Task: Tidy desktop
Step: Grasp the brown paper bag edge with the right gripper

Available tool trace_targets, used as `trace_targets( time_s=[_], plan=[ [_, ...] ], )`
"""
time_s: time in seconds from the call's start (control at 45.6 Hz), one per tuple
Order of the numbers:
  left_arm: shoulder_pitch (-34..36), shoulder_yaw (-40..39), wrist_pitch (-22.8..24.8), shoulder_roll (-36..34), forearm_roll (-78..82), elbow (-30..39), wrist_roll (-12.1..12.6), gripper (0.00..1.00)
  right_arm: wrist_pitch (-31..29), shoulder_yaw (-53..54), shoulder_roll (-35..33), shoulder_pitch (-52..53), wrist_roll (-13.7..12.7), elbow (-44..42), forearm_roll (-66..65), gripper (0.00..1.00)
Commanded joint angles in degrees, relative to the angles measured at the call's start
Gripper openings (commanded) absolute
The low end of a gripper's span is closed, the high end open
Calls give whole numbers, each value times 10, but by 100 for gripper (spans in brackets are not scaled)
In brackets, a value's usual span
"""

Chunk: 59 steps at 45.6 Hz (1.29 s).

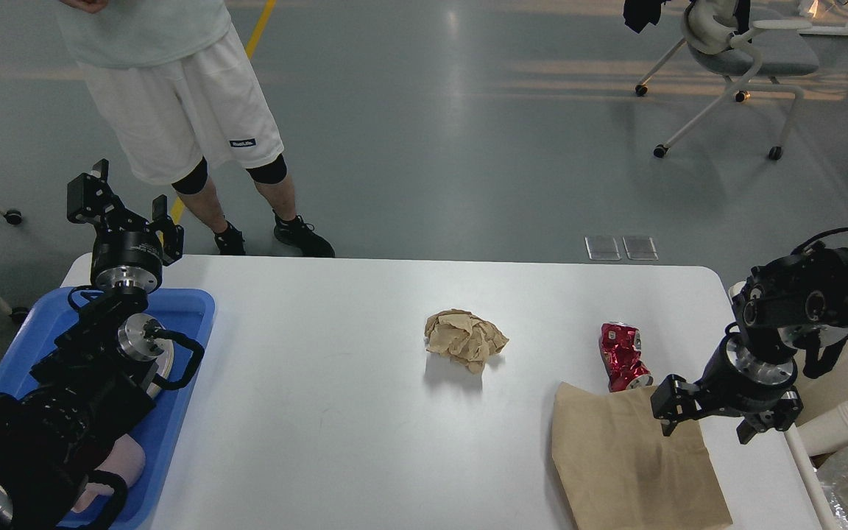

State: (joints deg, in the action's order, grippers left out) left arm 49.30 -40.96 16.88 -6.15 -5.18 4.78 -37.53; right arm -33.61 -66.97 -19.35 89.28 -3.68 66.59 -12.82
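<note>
Crumpled paper ball (465, 340) mid-desktop (321, 383), crushed red can (621, 356) right of it: light, best pinched across. Right gripper (718, 423) spread, empty, over flat brown bag (626, 460); left gripper (118, 202) spread.

A glossy grey-green floor (468, 132) reflects soft bands of light. A yellow line (260, 28) crosses it far left. A white wheeled office chair (740, 59) stands far right.

crumpled paper (465, 339) mid, crushed red can (621, 356) touching flat brown bag (630, 460), blue tray (174, 383) left.
</note>
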Motion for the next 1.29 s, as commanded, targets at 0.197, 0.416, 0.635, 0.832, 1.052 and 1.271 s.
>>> trace_targets(
  time_s=[0.197, 0.416, 0.635, 0.832, 1.052, 1.271],
  plan=[
    [0, 0, 0, 0, 0, 0, 0, 96, 25, -1, 48, -86, -1, -78, 0, 100],
    [0, 0, 0, 0, 0, 0, 0, 96, 91, 9, 48, -103, 2, -73, 0, 99],
    [0, 0, 0, 0, 0, 0, 0, 96, 192, 25, 45, -119, 5, -52, 1, 88],
    [0, 0, 0, 0, 0, 1, 0, 96, 181, 24, 43, -118, 5, -31, -26, 0],
    [0, 0, 0, 0, 0, 1, 0, 96, 127, 50, 37, -106, 5, -17, -27, 0],
    [0, 0, 0, 0, 0, 0, 0, 96, 85, 94, -26, -51, 5, 27, -27, 0]
  ],
)
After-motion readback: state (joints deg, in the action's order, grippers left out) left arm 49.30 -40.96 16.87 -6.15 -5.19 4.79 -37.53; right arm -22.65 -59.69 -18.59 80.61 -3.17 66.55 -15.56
